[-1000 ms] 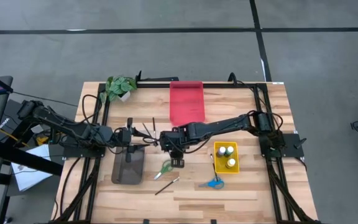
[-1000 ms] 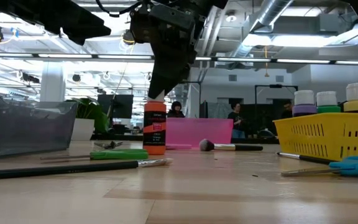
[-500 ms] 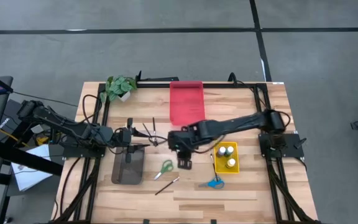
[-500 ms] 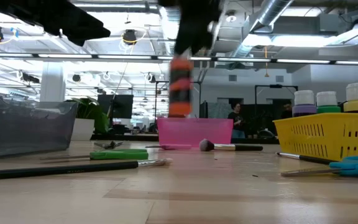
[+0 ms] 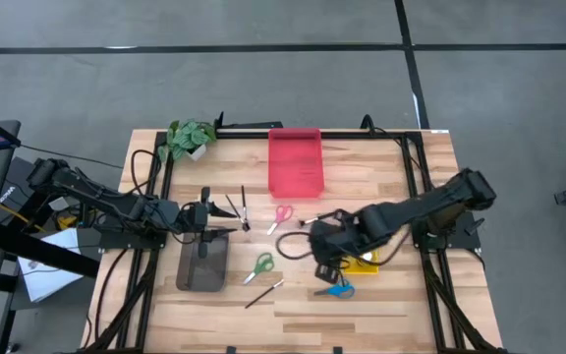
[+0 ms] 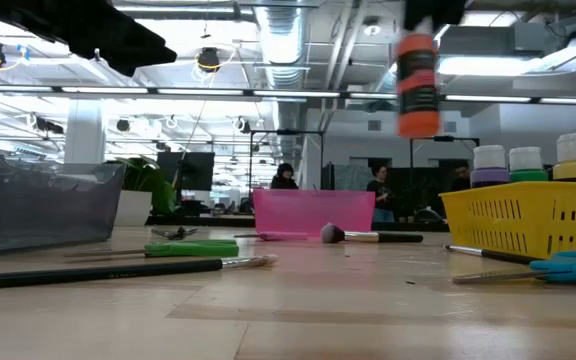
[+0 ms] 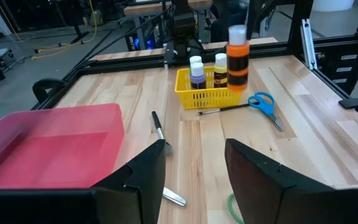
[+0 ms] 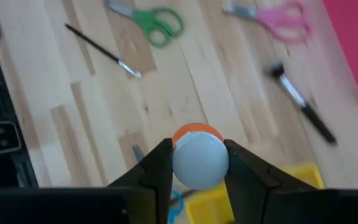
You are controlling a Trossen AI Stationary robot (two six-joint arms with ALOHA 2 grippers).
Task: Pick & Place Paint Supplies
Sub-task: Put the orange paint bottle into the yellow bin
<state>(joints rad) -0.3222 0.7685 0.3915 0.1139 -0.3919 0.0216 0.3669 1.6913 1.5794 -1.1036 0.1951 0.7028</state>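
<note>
An orange paint bottle [image 6: 417, 85] with a white cap hangs high over the table beside the yellow basket [image 7: 213, 94]. My right gripper [image 8: 199, 163] is shut on it, right of the table's middle [image 5: 326, 262]. The basket holds three small bottles [image 7: 207, 70]. Blue scissors [image 5: 337, 289] lie at the basket's near side, green scissors [image 5: 261, 265] and pink scissors [image 5: 281, 216] nearer the middle. A thin brush [image 5: 263, 292] lies by the green scissors. My left gripper [image 7: 194, 168] stands open over the grey tray's far end [image 5: 204, 244], with nothing between its fingers. My right gripper pinches the bottle's white cap [image 8: 199, 155] between its two fingers [image 8: 156, 167], one on each side. The fingers come from above, pointing steeply down. The bottle hangs upright below them, lifted clear of the table and higher than the basket's rim.
A red tray [image 5: 295, 159] lies at the far middle and a potted plant [image 5: 190, 138] at the far left corner. A black-handled brush [image 7: 158, 127] lies right of the pink scissors and further thin brushes [image 5: 239, 208] lie left of them. The dark frame rails [image 5: 416, 187] border the work area.
My right gripper has risen and swung toward the table's right edge and a little nearer, rolling as it went. It carried the orange bottle from standing on the table near the middle up to beside the yellow basket. The pink scissors have come into view.
</note>
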